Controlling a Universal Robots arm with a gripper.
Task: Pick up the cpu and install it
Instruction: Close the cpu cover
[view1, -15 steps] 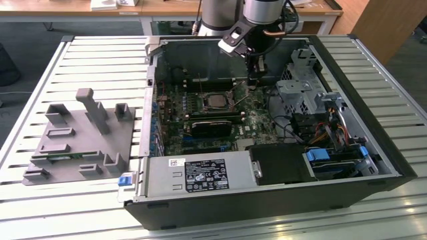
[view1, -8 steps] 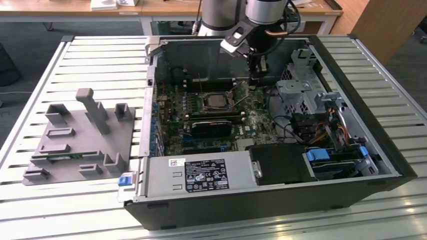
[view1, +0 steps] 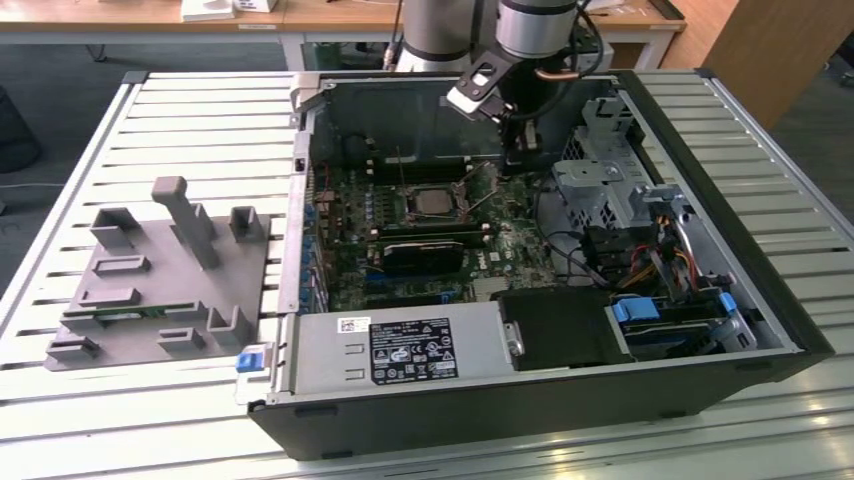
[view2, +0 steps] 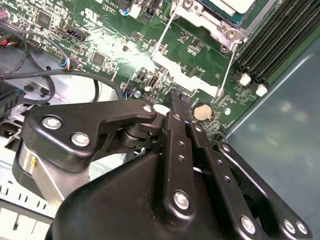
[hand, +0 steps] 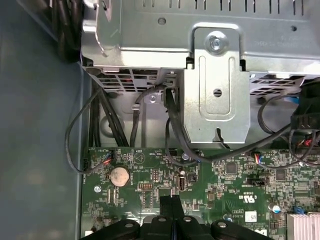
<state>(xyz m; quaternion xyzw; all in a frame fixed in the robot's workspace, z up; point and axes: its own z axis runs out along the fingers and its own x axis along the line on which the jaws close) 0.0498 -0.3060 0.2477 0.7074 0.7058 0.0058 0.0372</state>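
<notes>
Exterior view: open computer case (view1: 747, 200) lies on a slatted table (view1: 200, 120). Grey fixture (view1: 160, 280) sits at the case's 9 o'clock, well apart from the arm. Motherboard (view1: 400, 280) is exposed. The cpu (view1: 430, 203) sits in the socket area near board centre, silvery top up. Gripper (view1: 518, 150) hangs at roughly 2 o'clock from the cpu, apart from it and carrying nothing. Drive cage (view1: 594, 185) is at the gripper's 4 o'clock. Power supply (view1: 400, 350) is at the case's 6 o'clock edge.

Second wrist view: gripper (view2: 176, 95) jaws are together, nothing between them. The tip is low over the green board (view2: 105, 30), just beside the coin cell (view2: 202, 111); can't tell if it touches the board. A corner of the cpu (view2: 237, 5) shows inside the metal socket frame (view2: 200, 22), clear of the fingertips. Black memory slots (view2: 280, 35) run beside the socket. Black cables (view2: 60, 75) loop off the board's edge.

First wrist view: gripper (hand: 171, 202) jaws are pressed together, empty. Coin cell (hand: 119, 175) is near the tip. Metal bracket (hand: 216, 85) of the drive cage stands past the board edge, with black cables (hand: 172, 125) running beside it down to the board. Finned heatsink (hand: 302, 225) is at the frame corner.
</notes>
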